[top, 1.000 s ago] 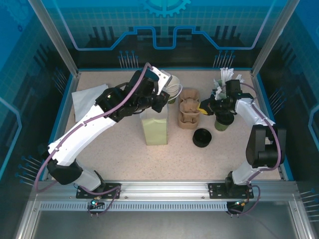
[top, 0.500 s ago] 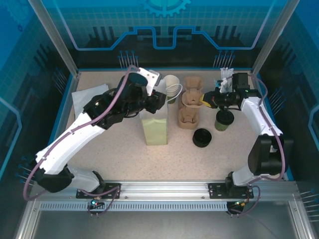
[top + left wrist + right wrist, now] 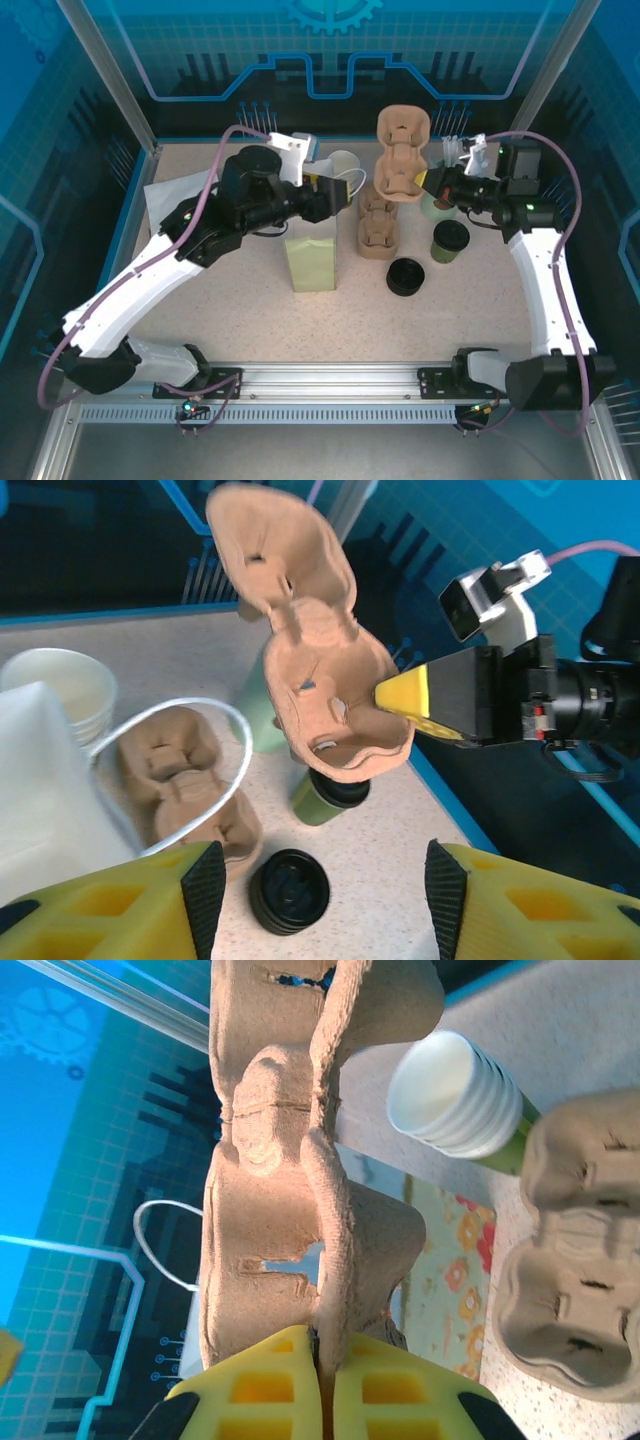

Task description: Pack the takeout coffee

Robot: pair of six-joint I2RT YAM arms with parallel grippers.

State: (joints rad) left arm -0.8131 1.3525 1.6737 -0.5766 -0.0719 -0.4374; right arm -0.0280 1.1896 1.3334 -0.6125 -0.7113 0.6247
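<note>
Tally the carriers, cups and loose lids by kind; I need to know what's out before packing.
Pulp carriers: 2, one held up, one lying flat
Single green cups: 2, one lidded, one near it
Stacks of empty cups: 1
Stacks of loose black lids: 1
Total: 6

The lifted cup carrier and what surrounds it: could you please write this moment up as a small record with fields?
held item: cup carrier, raised off the table, pinched by its edge
right gripper: shut on cup carrier
left gripper: open, empty, near the top of the paper bag
paper bag: upright on the table
carrier stack: on the table, right of the bag
lidded cup: upright, right of the stack
loose lids: on the table, in front of the stack
white cups: nested, behind the bag
</note>
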